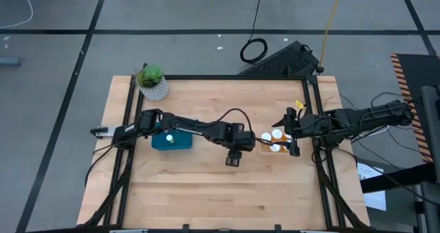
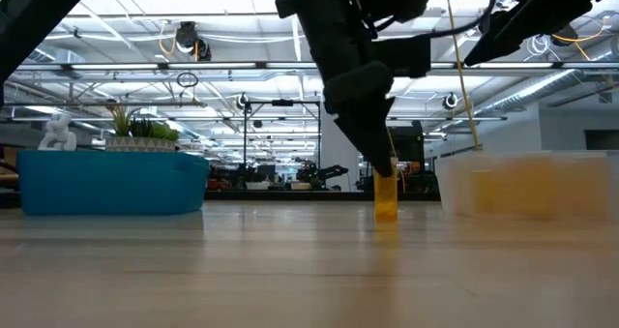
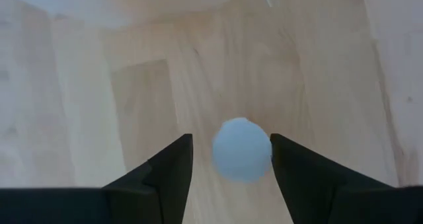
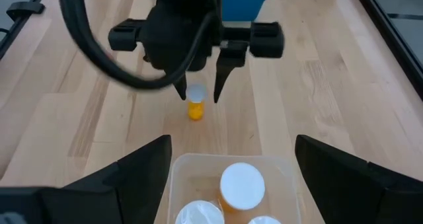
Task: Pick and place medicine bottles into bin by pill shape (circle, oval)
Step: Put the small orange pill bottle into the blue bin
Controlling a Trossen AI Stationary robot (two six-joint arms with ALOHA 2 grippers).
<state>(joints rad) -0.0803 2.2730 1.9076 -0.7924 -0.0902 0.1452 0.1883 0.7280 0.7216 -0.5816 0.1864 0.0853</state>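
One small amber medicine bottle (image 4: pixel 195 109) with a white cap (image 3: pixel 242 149) stands upright on the table near its middle. My left gripper (image 4: pixel 199 88) is open and points down over it, one finger on either side of the cap; whether the closer finger touches the cap I cannot tell. The low view shows the bottle (image 2: pixel 385 198) standing on its base below those fingers. My right gripper (image 4: pixel 232 145) is open above the clear bin (image 4: pixel 198 168), which holds several white-capped bottles (image 4: pixel 242 184). The high view hides the lone bottle under my left gripper (image 1: pixel 232 157).
A blue bin (image 1: pixel 172 141) with a white-capped bottle inside sits under the left arm, left of centre. The clear bin (image 1: pixel 275 142) is right of centre. A white potted plant (image 1: pixel 152 82) stands at the far left corner. Bare wood lies toward the near edge.
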